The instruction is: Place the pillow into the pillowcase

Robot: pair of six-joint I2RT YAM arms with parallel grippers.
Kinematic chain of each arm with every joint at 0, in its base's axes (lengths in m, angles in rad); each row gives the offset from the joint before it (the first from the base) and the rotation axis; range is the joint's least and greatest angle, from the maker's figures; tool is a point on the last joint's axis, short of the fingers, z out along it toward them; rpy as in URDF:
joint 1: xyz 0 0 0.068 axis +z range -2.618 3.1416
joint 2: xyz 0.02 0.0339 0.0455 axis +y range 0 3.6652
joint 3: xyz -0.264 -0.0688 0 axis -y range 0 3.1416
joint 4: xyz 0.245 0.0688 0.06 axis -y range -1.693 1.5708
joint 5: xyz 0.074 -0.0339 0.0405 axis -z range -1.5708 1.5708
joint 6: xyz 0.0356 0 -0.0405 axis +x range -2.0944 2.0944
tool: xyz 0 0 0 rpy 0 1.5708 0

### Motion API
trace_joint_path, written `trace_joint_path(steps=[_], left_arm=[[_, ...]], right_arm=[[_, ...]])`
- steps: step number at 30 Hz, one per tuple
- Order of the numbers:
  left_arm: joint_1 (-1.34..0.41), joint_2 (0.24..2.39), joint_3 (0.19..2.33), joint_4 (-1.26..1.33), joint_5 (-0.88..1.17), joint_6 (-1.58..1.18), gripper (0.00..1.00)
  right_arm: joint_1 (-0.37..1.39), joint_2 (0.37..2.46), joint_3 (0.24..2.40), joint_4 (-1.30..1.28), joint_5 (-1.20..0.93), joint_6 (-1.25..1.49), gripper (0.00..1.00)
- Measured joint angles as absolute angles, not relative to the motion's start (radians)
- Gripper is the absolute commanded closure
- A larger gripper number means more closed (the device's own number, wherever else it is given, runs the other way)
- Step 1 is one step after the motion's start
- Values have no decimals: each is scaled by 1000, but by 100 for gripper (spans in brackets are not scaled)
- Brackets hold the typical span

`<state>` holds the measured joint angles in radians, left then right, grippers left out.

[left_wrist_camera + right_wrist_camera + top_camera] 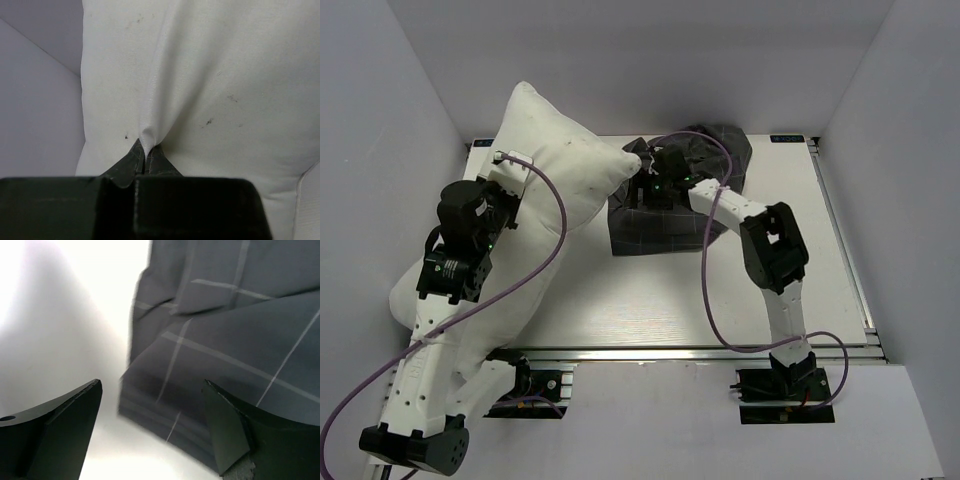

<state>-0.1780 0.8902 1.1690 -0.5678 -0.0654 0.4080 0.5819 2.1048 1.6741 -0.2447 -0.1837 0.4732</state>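
Left gripper (145,159): jaws pressed together on a pinched ridge of fabric of the pillow (225,75). Right gripper (152,390): jaws spread wide with nothing between them, poised over the left part of the pillowcase (655,228); the wrist view is blurred, so contact with the cloth cannot be told. One pillow, off-white with a few dark specks, lies to the left of the pillowcase, tilted, with one corner reaching the pillowcase's far left corner and its opposite end well away, beside the left arm (450,270). One pillowcase, dark grey with a thin light grid, lies rumpled on the table (650,305), bunched higher on its far side. Two arms are counted, the right arm (775,250) stretching to the pillowcase from its near right. One purple cable (705,290) runs along each arm, two in all.
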Motion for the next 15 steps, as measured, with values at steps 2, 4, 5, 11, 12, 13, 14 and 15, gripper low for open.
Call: trace_joint_path(steps=[2,4,5,11,12,13,14,15], left_arm=[[-178,883,1169,-559,-70,402,100],[-178,881,1169,-554,-71,399,100],[-178,881,1169,-553,-71,398,100],[-178,881,1169,-553,-70,395,100],[-178,881,1169,-553,-70,394,100],[-178,881,1169,-553,-68,394,100],[-178,881,1169,-553,-67,394,100],[-178,880,1169,-553,-67,394,100]], right_arm=[[585,2156,1711,-246,-140,480,21],[590,2199,1751,-248,-97,477,25],[592,2219,1771,-245,-77,474,26],[636,2263,1796,-235,16,460,31],[646,2266,1796,-236,29,459,32],[656,2269,1797,-236,40,459,34],[664,2271,1796,-236,52,459,36],[673,2273,1796,-236,62,459,37]])
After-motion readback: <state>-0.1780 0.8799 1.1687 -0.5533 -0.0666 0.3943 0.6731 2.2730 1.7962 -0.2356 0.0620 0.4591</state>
